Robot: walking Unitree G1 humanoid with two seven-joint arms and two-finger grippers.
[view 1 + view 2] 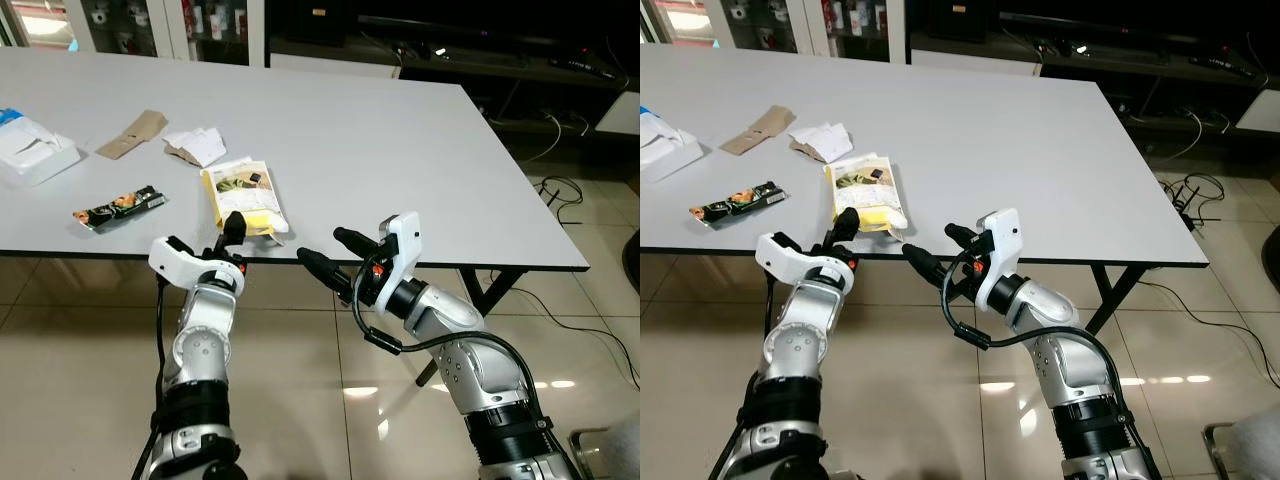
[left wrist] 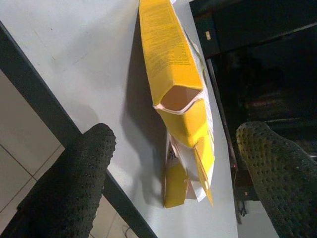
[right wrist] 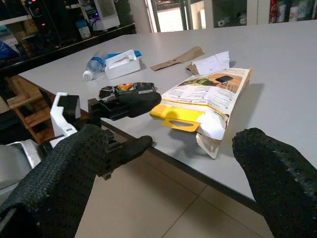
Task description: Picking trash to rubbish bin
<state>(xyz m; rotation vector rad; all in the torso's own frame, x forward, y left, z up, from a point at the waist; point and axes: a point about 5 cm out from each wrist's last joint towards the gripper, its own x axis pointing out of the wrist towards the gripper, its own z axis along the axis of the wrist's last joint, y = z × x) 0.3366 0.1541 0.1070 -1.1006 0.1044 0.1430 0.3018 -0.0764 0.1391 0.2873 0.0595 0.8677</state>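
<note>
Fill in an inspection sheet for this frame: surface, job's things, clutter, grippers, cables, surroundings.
Surface: large grey rectangular table on dark legs, over glossy beige floor tiles.
Job's things: torn-open yellow cardboard packet lying flat at the near edge; dark snack wrapper; brown cardboard strip; crumpled white paper. Rubbish bin: nothing seen.
Clutter: white box at the table's left; clear plastic bottle beside it.
Grippers: left gripper open at the table edge, facing the yellow packet; right gripper open, just off the edge.
Cables: black cables on the floor, right of the table.
Surroundings: glass cabinets, dark shelving behind.
</note>
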